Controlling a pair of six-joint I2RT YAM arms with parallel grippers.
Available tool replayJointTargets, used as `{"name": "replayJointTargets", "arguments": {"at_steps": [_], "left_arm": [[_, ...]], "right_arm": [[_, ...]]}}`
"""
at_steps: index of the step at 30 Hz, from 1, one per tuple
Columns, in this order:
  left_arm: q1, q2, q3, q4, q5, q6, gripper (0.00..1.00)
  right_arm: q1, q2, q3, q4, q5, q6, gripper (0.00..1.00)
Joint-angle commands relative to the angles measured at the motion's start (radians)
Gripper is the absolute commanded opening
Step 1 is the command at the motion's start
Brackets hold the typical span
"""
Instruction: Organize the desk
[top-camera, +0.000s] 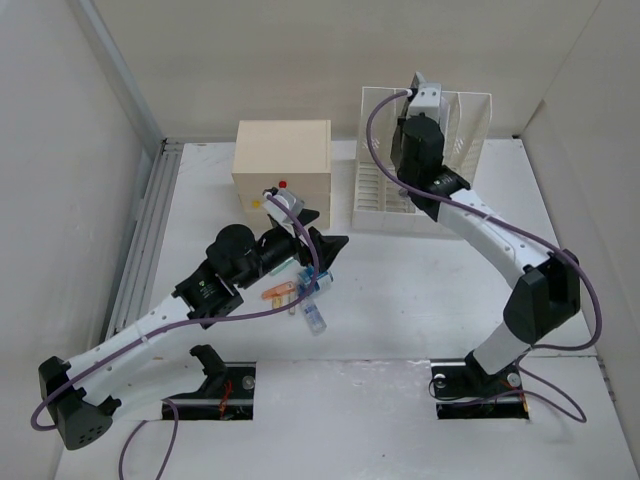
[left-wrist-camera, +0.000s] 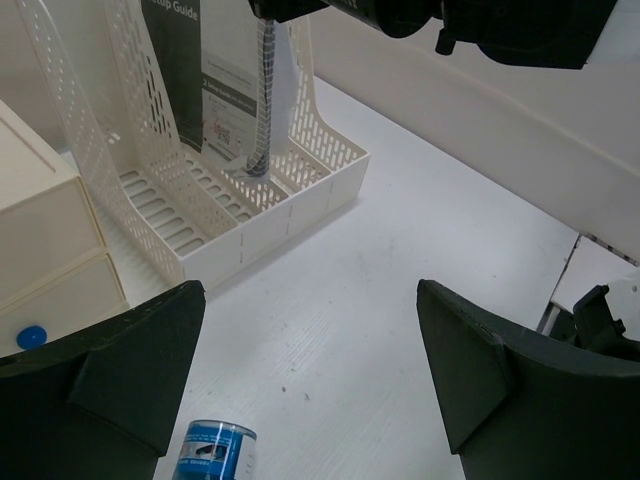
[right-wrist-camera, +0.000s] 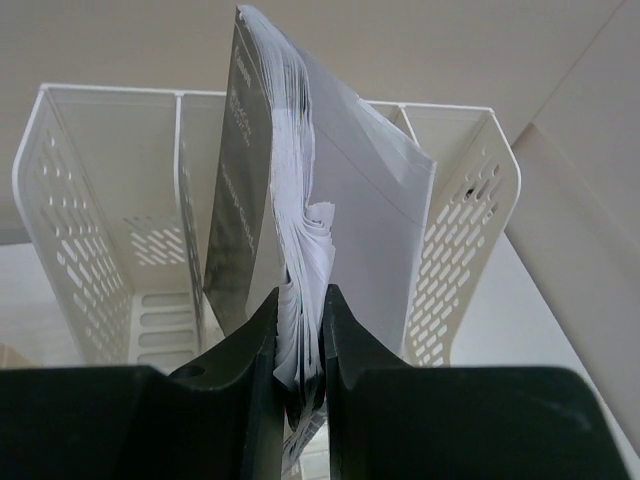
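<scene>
The desk (top-camera: 420, 300) is a white tabletop; its bare surface also fills the left wrist view (left-wrist-camera: 400, 230). My right gripper (right-wrist-camera: 300, 300) is shut on a thick booklet with a dark cover and white pages (right-wrist-camera: 300, 180), held upright over the white slotted file rack (right-wrist-camera: 60, 200). From above, that gripper (top-camera: 425, 97) is at the top of the rack (top-camera: 470, 130). My left gripper (left-wrist-camera: 310, 340) is open and empty, high over the desk near a small blue-labelled container (left-wrist-camera: 215, 450). From above it (top-camera: 322, 258) hovers by small orange and blue items (top-camera: 300, 295).
A cream drawer box (top-camera: 283, 150) stands at the back, left of the rack; a blue knob (left-wrist-camera: 30, 337) shows on it. A ribbed metal rail (top-camera: 150, 230) runs along the left edge. White panels wall the desk. Arm bases sit at the near edge.
</scene>
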Motion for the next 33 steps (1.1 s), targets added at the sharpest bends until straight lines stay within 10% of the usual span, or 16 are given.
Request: {"name": "replayJointTargets", "arguments": {"at_steps": [1,28,33], "left_arm": [[0.0,-0.018,-0.003,0.031,-0.017,0.015,0.85],[0.0,-0.018,-0.012,0.031,-0.044,0.015,0.86],[0.0,-0.018,-0.012,0.04,-0.055,0.006,0.86]], "right_arm": [[0.009,0.006,0.085,0.24,0.037,0.009,0.0],[0.049,0.095,-0.147,0.314,0.048,0.136,0.0],[0.049,0.026,-0.199,0.314,-0.06,0.082,0.79]]}}
